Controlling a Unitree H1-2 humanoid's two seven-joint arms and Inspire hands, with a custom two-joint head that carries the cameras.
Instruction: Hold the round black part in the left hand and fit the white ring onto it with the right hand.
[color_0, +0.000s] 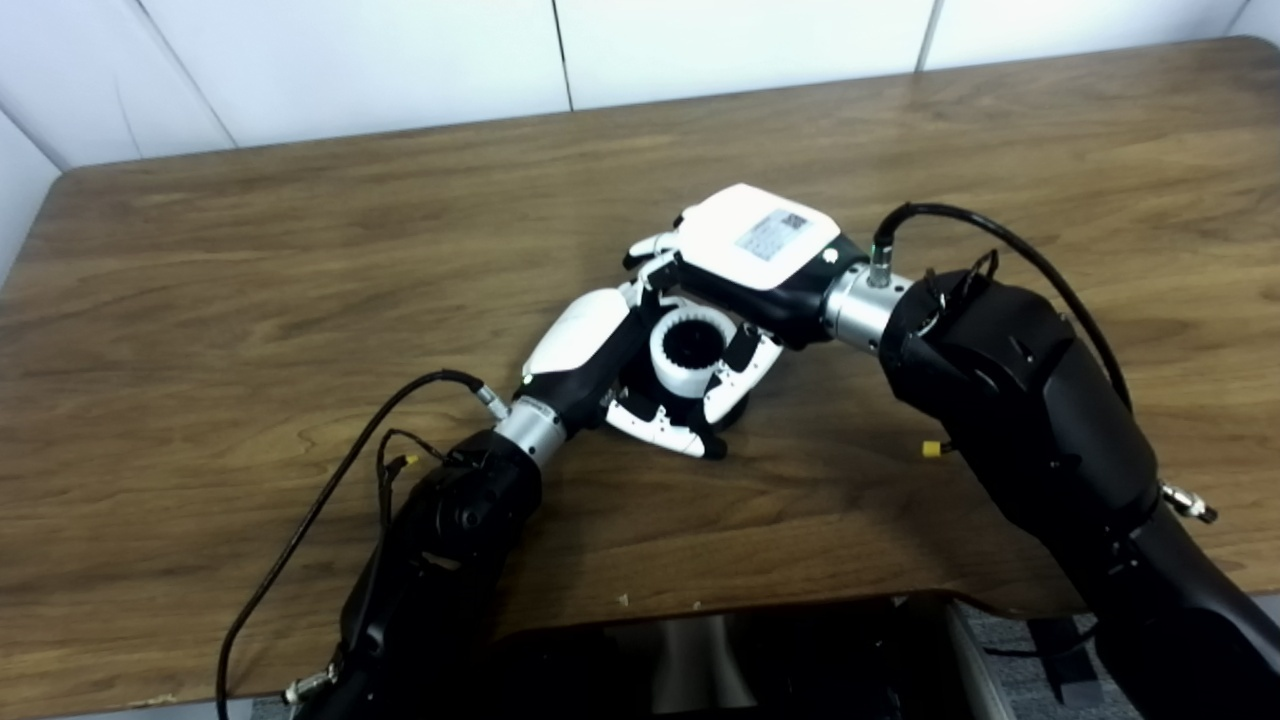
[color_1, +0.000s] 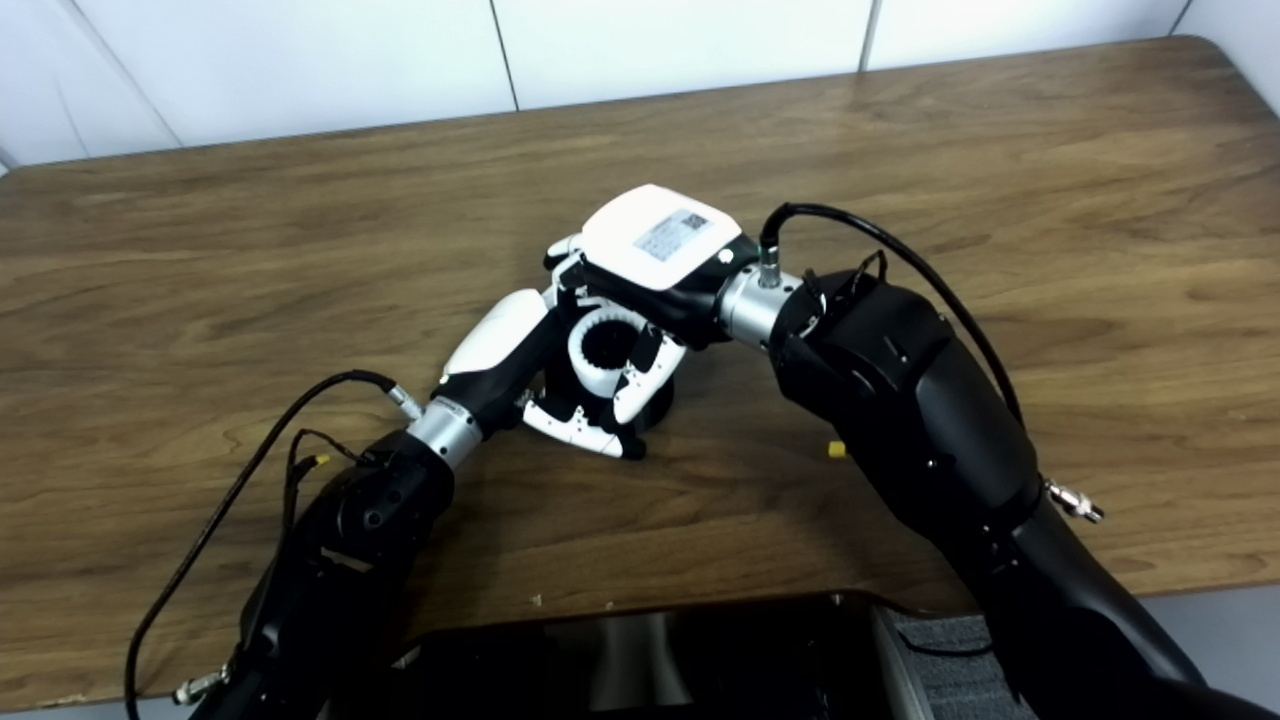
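Note:
Both hands meet at the middle of the wooden table (color_0: 300, 260). The white ring (color_0: 672, 362) sits on top of the round black part (color_1: 660, 402), whose dark toothed centre shows through the ring's hole. My left hand (color_0: 585, 345) curls around the part from the left and front, with its fingers (color_0: 660, 425) wrapped under it. My right hand (color_0: 760, 240) hovers palm down over the ring from the back right, and its fingers (color_0: 742, 365) press against the ring's right side. Most of the black part is hidden by the ring and both hands.
A dark monitor-like surface (color_0: 720, 660) lies below the table's front edge. Cables loop from both wrists, one on the left (color_0: 330, 490) and one on the right (color_0: 1000, 245). A white panelled wall (color_0: 400, 60) runs behind the table.

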